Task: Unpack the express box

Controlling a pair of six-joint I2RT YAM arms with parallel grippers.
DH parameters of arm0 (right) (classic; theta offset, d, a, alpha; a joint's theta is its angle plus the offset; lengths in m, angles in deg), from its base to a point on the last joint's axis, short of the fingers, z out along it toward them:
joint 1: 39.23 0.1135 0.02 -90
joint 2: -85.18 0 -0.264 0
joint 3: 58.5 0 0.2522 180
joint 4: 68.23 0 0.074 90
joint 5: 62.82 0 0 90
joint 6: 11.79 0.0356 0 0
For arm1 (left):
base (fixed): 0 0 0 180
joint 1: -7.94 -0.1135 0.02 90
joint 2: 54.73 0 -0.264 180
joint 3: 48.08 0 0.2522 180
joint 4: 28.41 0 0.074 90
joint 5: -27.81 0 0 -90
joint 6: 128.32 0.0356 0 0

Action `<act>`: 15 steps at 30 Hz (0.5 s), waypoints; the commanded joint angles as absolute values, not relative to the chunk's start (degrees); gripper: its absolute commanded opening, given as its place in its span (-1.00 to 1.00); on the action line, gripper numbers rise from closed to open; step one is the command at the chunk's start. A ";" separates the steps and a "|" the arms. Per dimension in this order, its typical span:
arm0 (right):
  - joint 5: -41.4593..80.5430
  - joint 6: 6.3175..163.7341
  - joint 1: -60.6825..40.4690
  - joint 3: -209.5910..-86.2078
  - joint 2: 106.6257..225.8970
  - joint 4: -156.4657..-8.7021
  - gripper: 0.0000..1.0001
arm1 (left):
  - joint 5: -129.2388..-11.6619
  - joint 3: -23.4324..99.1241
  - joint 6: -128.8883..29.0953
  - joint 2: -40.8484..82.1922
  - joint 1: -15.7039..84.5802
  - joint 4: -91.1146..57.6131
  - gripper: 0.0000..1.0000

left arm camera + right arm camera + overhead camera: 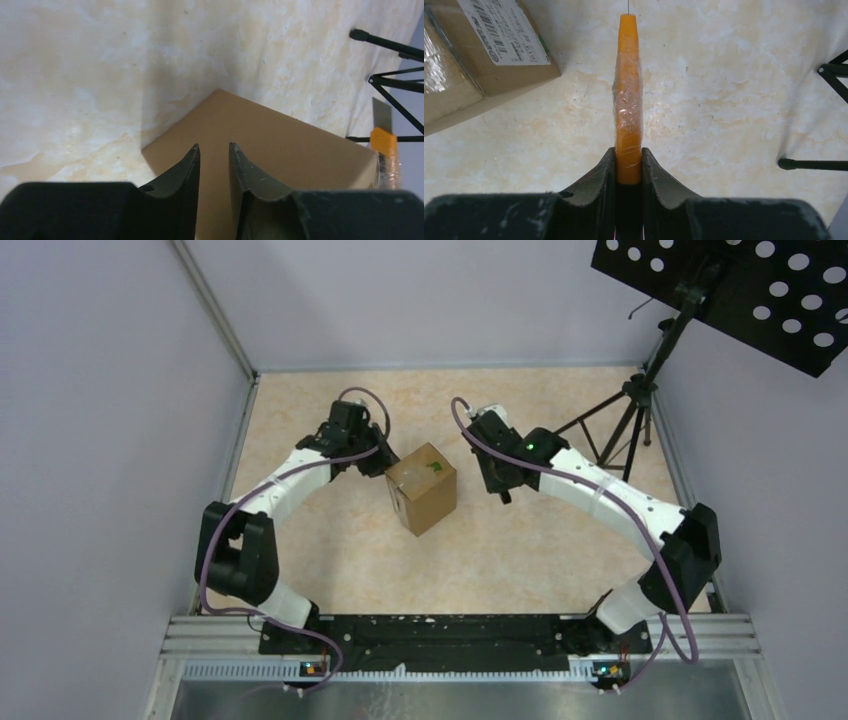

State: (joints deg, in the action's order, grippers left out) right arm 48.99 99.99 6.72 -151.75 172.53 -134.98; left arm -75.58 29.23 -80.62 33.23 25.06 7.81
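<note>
Subject: the box (422, 487), a small brown cardboard carton. It stands near the middle of the tabletop (520, 550), turned cornerwise to the arms and lying between the two claws. From above, its top face looks closed and carries a small green mark (436, 467). The right wrist view shows a white printed label (506, 30) with barcodes on one face and clear tape (439, 75) across the adjoining face.

Left claw (215, 147): at the left side of the box. The fingers stand a little apart with nothing between them, and plain brown cardboard shows through the gap. Whether the tips touch the cardboard cannot be told.

Right claw (628, 150): just right of the box and clamped on an orange knife (628, 90). The handle is wrapped in clear film and is seen edge-on from the wrist camera, pointing straight out from the fingers. A thin blade shows at its far end. The knife is over bare tabletop and apart from the box, which sits to the left in that view. The left wrist view shows the same knife at its right edge, beyond the corner of the box, with a grey blade above the orange handle.

Surroundings: a black perforated music stand (740, 290) on a tripod (625, 425) stands at the far right corner of the tabletop.
</note>
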 commanded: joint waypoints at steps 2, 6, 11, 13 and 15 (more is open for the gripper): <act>54.54 100.52 8.11 -157.27 168.39 -140.27 -1.00 | -79.17 31.20 -82.39 33.73 27.98 2.43 -0.37; 55.48 99.80 9.17 -159.88 168.21 -143.00 -1.00 | -79.99 29.23 -84.14 33.72 29.53 0.88 -0.37; 54.55 98.94 10.37 -162.44 168.51 -144.42 -1.00 | -81.08 26.63 -85.47 33.59 31.10 -1.35 -0.38; 54.86 98.67 11.70 -163.75 169.10 -145.45 -1.00 | -81.77 26.12 -85.59 33.72 31.73 -1.89 -0.38; 55.47 98.29 13.13 -165.81 169.60 -146.50 -1.00 | -82.61 25.93 -85.64 34.21 32.28 -2.36 -0.38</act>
